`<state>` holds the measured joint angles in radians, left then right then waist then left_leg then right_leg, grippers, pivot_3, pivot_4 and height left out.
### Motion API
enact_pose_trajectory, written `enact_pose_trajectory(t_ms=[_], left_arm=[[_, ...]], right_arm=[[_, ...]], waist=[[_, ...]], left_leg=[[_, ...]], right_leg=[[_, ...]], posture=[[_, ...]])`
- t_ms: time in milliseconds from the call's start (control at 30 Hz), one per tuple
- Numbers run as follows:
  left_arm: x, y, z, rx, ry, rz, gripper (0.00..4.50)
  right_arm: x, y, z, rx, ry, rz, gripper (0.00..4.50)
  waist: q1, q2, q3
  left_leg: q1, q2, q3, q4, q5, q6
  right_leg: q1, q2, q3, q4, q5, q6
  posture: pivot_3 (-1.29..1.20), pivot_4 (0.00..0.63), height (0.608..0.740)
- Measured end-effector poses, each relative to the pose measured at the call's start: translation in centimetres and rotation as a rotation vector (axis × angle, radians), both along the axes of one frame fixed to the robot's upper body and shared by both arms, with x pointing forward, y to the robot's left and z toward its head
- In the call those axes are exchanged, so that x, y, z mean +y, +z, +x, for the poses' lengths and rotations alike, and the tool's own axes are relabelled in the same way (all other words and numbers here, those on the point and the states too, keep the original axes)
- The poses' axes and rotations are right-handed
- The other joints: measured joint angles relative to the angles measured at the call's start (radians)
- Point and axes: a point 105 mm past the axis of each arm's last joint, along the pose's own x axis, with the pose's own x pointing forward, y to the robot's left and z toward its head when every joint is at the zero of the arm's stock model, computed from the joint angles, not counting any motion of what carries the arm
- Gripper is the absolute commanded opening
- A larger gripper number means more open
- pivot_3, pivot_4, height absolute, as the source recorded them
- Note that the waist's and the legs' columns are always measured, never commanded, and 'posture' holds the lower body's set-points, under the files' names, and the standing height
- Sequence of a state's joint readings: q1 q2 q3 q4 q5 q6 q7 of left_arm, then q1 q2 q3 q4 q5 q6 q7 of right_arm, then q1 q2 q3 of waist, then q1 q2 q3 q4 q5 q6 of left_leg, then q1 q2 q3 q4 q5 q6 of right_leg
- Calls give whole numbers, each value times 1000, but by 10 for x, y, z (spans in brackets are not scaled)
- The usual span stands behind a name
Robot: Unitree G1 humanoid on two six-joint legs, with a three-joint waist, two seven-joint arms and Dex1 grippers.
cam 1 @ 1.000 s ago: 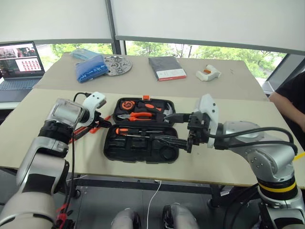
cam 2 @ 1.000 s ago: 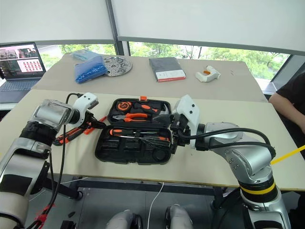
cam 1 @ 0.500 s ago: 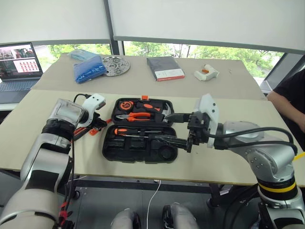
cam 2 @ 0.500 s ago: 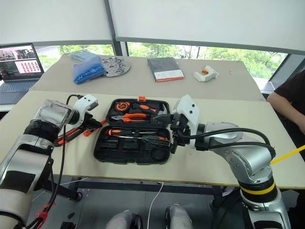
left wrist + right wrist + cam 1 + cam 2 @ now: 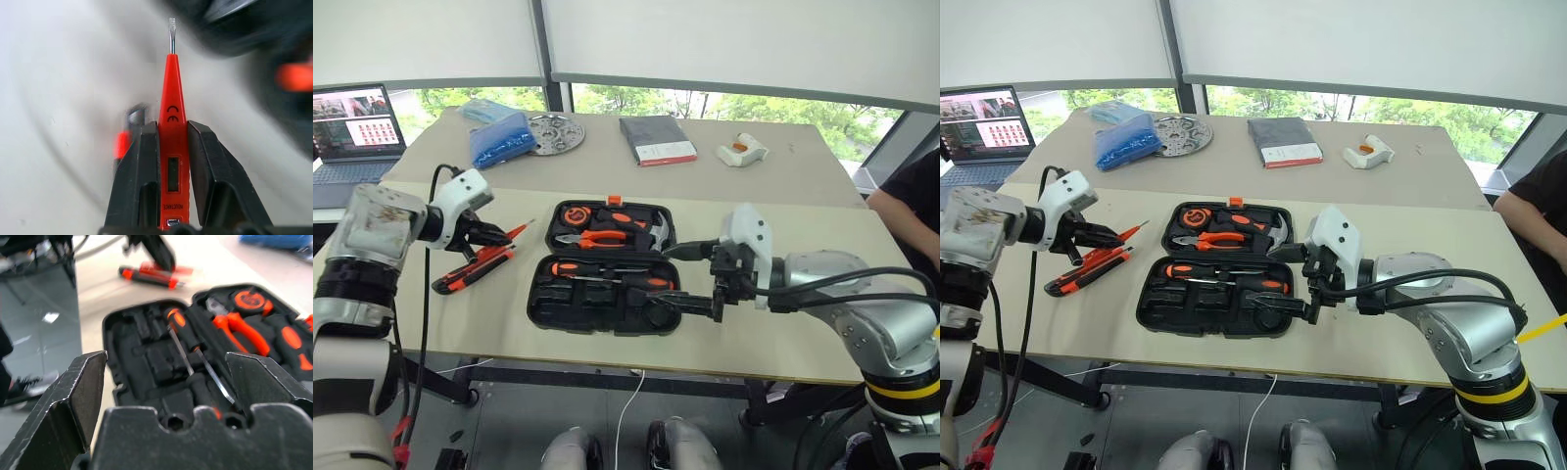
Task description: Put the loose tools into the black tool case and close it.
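The left gripper (image 5: 171, 161) is raised above the table (image 5: 401, 225) left of the open black tool case (image 5: 607, 269), its fingers clamped on a small red screwdriver (image 5: 172, 122) whose tip points toward the case. The right gripper (image 5: 700, 284), fingers spread wide and empty, reaches leftward over the case's near right corner. A utility knife (image 5: 475, 270) lies on the table left of the case.

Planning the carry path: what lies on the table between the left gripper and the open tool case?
Only bare table, seen from the head views; the knife lies below the left gripper, left of the tool case.
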<state>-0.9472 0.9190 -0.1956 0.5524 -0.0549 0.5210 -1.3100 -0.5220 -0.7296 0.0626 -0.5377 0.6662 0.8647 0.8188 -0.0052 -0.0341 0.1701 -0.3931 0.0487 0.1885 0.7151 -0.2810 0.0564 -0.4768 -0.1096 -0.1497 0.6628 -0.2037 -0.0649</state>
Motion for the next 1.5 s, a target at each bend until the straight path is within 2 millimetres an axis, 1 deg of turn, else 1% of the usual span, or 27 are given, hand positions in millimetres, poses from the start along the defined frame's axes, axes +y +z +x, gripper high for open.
enact_pose_trajectory(t_ms=[33, 100, 167, 200, 300, 333, 400, 533, 667, 833, 1067, 1300, 1367, 1400, 1467, 1500], left_arm=[[-10, 5, -7, 14, -80, -19, 373], [-39, 12, -25, 61, -289, -29, 373], [-58, 9, -37, 99, -419, 12, 373], [-62, 6, -39, 111, -447, 26, 373], [-82, -16, -40, 169, -528, 85, 373], [-89, -26, -39, 188, -553, 106, 373], [-98, -37, -33, 194, -562, 139, 373], [-105, -44, -19, 182, -564, 203, 373], [-109, -49, -14, 171, -605, 223, 373], [-114, -49, -16, 177, -653, 233, 373], [-116, -51, -19, 188, -695, 242, 373], [-121, -56, -14, 190, -696, 248, 373], [-121, -56, -14, 191, -694, 245, 1381], [-121, -56, -14, 191, -693, 246, 1599], [-119, -53, -17, 190, -698, 225, 2382], [-115, -49, -19, 185, -693, 203, 2696]], right_arm=[[-1, -2, 0, -6, 2, -10, 4500], [-2, -10, -1, -8, 0, -37, 4500], [0, -18, -2, -9, 14, -64, 4500], [0, -20, -2, -11, 17, -70, 4500], [0, -27, -3, -28, 23, -104, 4500], [1, -29, -3, -35, 27, -110, 4500], [2, -29, -2, -42, 25, -105, 4500], [6, -29, 1, -54, 2, -83, 4500], [7, -28, 3, -59, -10, -71, 4500], [6, -27, 5, -70, -35, -64, 4500], [1, -29, 6, -68, -81, -53, 4500], [1, -28, 8, -70, -98, -40, 4500], [0, -29, 8, -67, -104, -38, 4500], [0, -30, 8, -65, -105, -37, 4500], [0, -31, 7, -61, -107, -36, 4500], [0, -32, 6, -59, -108, -35, 4500]], waist=[[3, 0, 0], [9, 0, 0], [9, 0, 0], [9, 0, 0], [9, 0, 0], [7, 0, 0], [6, 0, 0], [1, 0, 0], [1, 0, 0], [3, 0, 0], [3, 0, 0], [5, 0, 0], [5, 0, 0], [5, 0, 0], [5, 0, 0], [3, 0, 0]], left_leg=[[-1, 0, 0, 1, 0, 1], [-2, 0, 0, 3, -1, 2], [-2, -1, 0, 3, -1, 2], [-2, 0, 0, 3, -1, 2], [-2, 0, 0, 5, -1, 2], [-2, 0, 0, 6, -1, 2], [-3, 0, 0, 6, -1, 2], [-3, 1, 0, 6, -1, 2], [-3, 1, -1, 6, -1, 2], [-4, 0, -2, 7, -1, 3], [-4, 1, -2, 7, -1, 3], [-5, 1, -4, 10, -2, 4], [-6, 1, -5, 11, -2, 4], [-6, 1, -5, 11, -2, 4], [-7, 1, -6, 11, -2, 4], [-7, 1, -6, 11, -2, 4]], right_leg=[[0, 0, 0, 0, 0, 0], [0, 0, -1, 0, 0, 1], [0, 0, 0, 0, -1, 1], [0, 1, 0, 0, -1, 1], [0, 2, 0, 1, -1, 1], [0, 3, 0, 1, -1, 1], [0, 3, 0, 1, -1, 1], [0, 3, 0, 1, -1, 1], [0, 3, 0, 0, -1, 1], [0, 2, -1, 1, -1, 1], [0, 2, -1, 0, -1, 1], [0, 2, -2, 1, 0, 1], [0, 2, -2, 1, 0, 1], [0, 2, -2, 1, 0, 1], [0, 2, -3, 1, 0, 1], [0, 2, -3, 1, 0, 1]], posture=[[0, 150, 718], [0, 150, 718], [0, 150, 718], [0, 150, 718], [0, 150, 718], [0, 150, 718], [0, 150, 718], [0, 150, 718], [0, 150, 718], [0, 150, 718], [0, 150, 718], [0, 150, 718], [0, 150, 718], [0, 150, 718], [0, 150, 718], [0, 150, 718]])
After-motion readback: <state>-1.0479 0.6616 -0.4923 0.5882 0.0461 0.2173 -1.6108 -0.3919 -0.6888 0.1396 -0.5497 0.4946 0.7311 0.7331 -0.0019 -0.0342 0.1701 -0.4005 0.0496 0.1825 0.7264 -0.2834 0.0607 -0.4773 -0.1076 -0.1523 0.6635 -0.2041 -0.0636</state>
